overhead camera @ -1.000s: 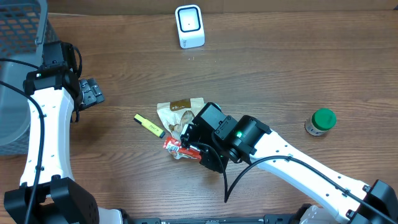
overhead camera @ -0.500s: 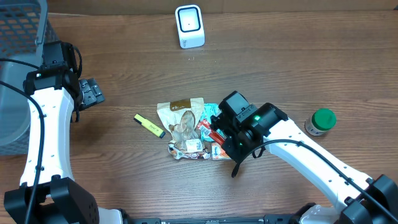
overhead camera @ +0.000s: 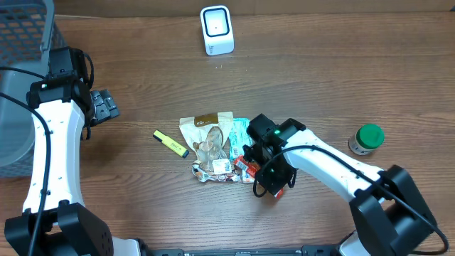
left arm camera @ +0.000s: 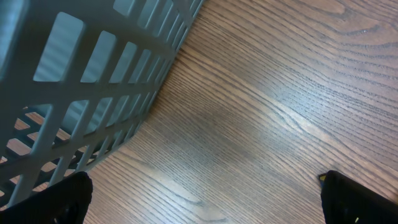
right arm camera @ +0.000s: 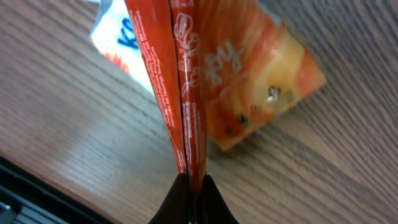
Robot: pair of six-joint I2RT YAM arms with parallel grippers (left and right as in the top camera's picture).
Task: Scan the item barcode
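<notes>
Red-orange film of the snack packet [right arm camera: 249, 81] is pinched along its sealed seam by the right gripper [right arm camera: 191, 194], whose jaws are clamped tight on that thin edge. The packet's long axis runs straight out from the fingertips, edge-on to the wrist camera. It is held over the table [overhead camera: 341, 78] toward the near edge, just right of the pile of packets [overhead camera: 210, 146]. The scanner [overhead camera: 217, 30] stands well apart at the far edge, but the coming move is probably letting go of the packet and leaving it on the table by the other packets. The right arm is the one placed for this; the left gripper [overhead camera: 106, 107] hangs spread and empty beside the basket [overhead camera: 21, 43] at the left edge. Only the right wrist view shows the grip itself, and no barcode can be made out on the face it sees. The overhead view hides most of the packet under the gripper, but it alone shows the scanner.
</notes>
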